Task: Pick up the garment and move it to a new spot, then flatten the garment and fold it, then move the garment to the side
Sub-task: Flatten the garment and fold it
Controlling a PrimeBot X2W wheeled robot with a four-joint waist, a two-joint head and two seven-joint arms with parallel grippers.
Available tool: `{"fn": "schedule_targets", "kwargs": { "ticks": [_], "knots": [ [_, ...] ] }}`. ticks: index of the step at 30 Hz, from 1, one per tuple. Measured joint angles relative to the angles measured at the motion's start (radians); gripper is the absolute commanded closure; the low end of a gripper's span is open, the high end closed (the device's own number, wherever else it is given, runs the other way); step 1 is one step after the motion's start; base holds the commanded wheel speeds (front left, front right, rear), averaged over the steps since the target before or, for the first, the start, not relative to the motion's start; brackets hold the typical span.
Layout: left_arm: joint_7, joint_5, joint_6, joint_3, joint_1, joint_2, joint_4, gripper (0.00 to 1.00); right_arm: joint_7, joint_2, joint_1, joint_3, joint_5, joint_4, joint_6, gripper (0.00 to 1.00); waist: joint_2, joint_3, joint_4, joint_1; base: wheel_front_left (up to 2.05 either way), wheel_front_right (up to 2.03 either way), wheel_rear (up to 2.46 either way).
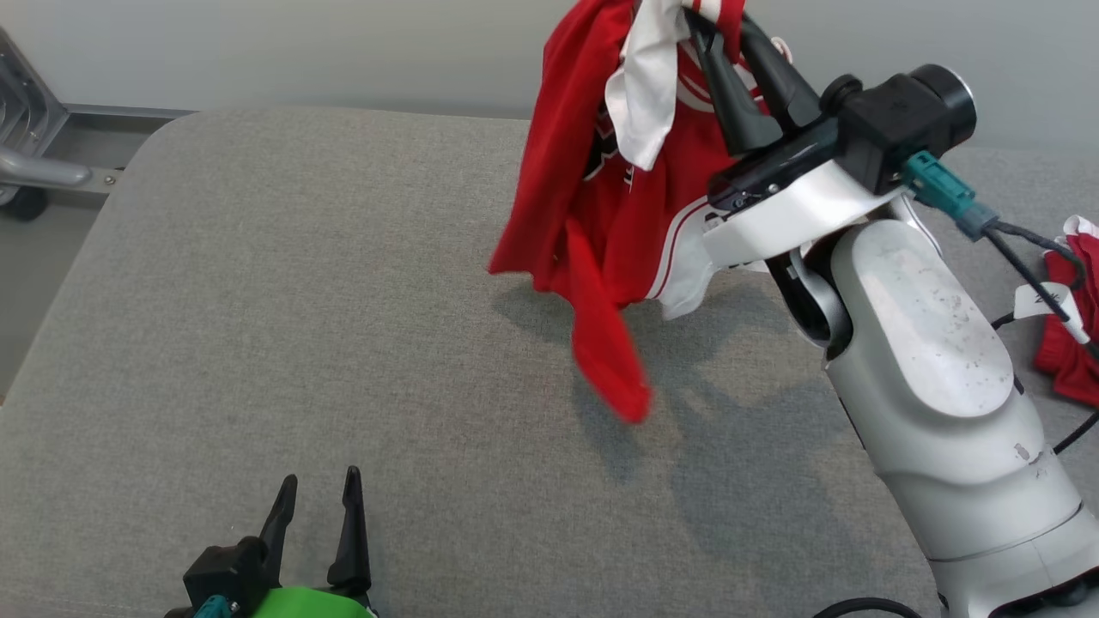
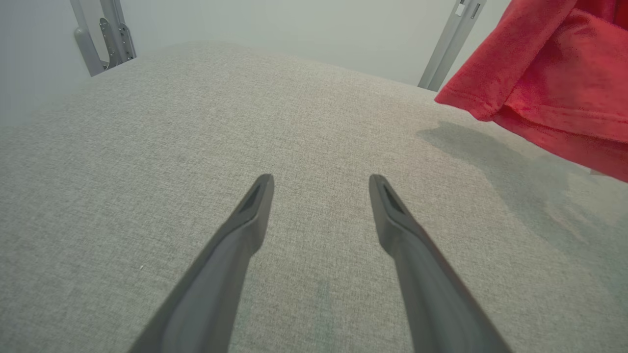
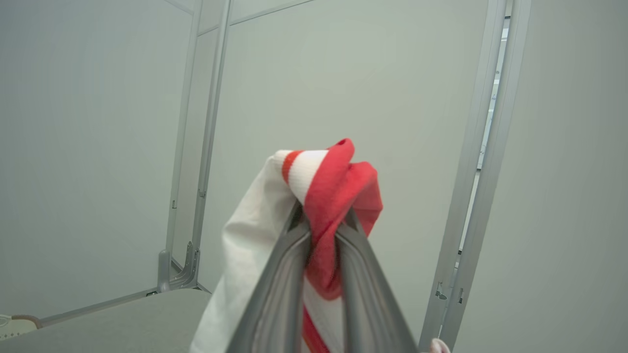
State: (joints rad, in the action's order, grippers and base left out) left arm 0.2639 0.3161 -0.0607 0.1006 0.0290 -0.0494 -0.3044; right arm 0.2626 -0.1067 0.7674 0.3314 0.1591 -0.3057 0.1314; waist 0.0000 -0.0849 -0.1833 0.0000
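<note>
Presently: garment [image 1: 601, 215], red and white, hung long-axis down from right gripper [image 1: 717, 26], clamped on its bunched top, over the grey table [image 1: 258, 300]; left gripper [image 1: 318, 485], spread wide and empty, lay well apart, near-left of it

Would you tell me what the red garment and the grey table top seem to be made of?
Garment: probably soft knit jersey, matte; it drapes limply, with ribbed striped trim. Table top: woven grey fabric covering, matte; fine weave shows.
</note>
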Motion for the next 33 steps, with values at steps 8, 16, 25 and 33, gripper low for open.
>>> {"fn": "schedule_targets", "kwargs": {
  "ticks": [8,16,25,33],
  "knots": [
    [0.000,0.003,0.000,0.000,0.004,0.000,-0.007,0.00,0.000,0.017,0.005,-0.176,0.064,-0.106,0.000,1.00,0.0000,-0.008,-0.015,0.0000,0.00,0.00,0.00],
    [0.000,0.008,0.000,0.023,-0.016,0.000,-0.017,0.00,0.000,-0.075,-0.048,-0.354,-0.105,-0.470,0.000,0.64,0.0000,-0.039,-0.027,0.0000,0.00,0.00,0.00],
    [0.000,-0.001,0.000,0.021,-0.026,0.000,-0.021,0.00,0.000,-0.042,-0.104,-0.488,-0.235,-0.442,0.000,0.00,0.0000,-0.044,-0.012,0.0000,0.00,0.00,0.00],
    [0.000,-0.018,-0.003,0.007,-0.024,0.000,-0.016,0.00,0.000,0.011,-0.305,-0.364,-0.189,-0.120,0.000,0.00,0.0000,-0.002,0.043,0.0000,0.00,0.00,0.00]
  ]
}}
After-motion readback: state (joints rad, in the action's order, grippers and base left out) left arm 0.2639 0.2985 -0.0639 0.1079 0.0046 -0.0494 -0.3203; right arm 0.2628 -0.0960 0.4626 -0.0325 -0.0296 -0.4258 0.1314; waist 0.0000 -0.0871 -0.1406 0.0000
